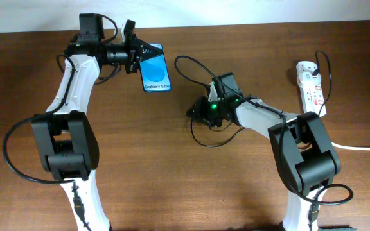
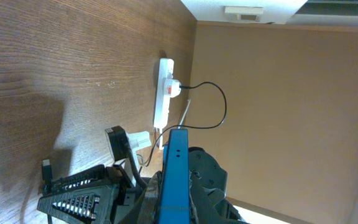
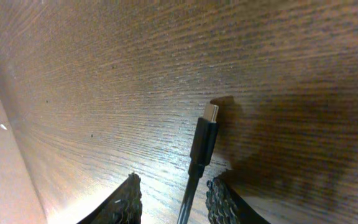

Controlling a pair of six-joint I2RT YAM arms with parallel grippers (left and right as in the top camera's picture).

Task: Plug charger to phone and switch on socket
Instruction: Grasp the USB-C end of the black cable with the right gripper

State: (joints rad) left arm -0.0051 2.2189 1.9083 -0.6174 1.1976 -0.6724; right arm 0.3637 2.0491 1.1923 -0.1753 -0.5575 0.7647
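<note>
Currently left gripper clamps the phone, well left of the socket. Right gripper is closing on the charger cable between phone and socket, connector protruding. Risk: the thin cable may twist in the fingers, misaligning connector with port.

Wood, plastic and shiny glass

The table is brown wood with fine lines and a soft shine. The phone has a smooth glossy screen. The socket looks like smooth white plastic. The charger plug is matt black with a little metal tip, just ahead of the right gripper's bumpy black fingers.
</note>
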